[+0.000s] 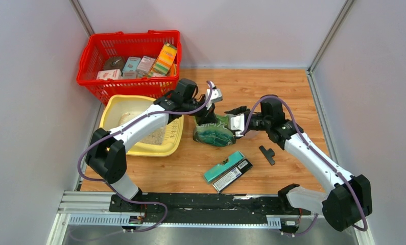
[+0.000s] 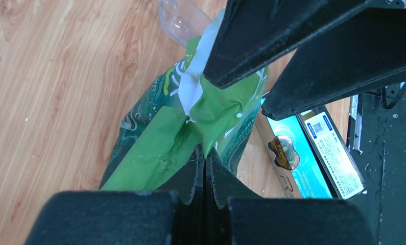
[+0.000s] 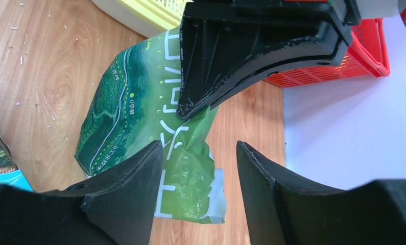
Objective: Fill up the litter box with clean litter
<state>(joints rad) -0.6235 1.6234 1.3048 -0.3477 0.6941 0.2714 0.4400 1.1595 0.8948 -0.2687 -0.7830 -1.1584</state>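
While the left gripper (image 2: 205, 164) was clamped shut on the crumpled top edge of the green bag (image 1: 214, 133), the bag stood near the middle of the wooden table (image 1: 277, 94), its printed body bulging below the pinch. The right gripper (image 3: 198, 171) reached in from three o'clock with its fingers (image 3: 139, 194) held apart on either side of the bag's loose green-and-white top flap, not pressed closed on it. The litter box (image 1: 175, 133), a pale-yellow tray, lay at nine o'clock from the bag, just beside it, with the left arm crossing above its right half. The litter (image 1: 128, 120) formed a beige heap inside the tray, showing on both sides of the arm, and scattered grains dotted the wood near the bag in the wrist views. A red basket (image 1: 96, 69) holding small packages stood at eleven o'clock from the bag, touching or just behind the far rim of the tray. Two flat boxes (image 1: 228, 171), one teal and one black with a white label, lay side by side at five o'clock, and a small black T-shaped part (image 1: 267, 154) lay at four o'clock. A clear plastic piece (image 2: 183, 20), only partly in view, lay just beyond the bag in the left wrist view.
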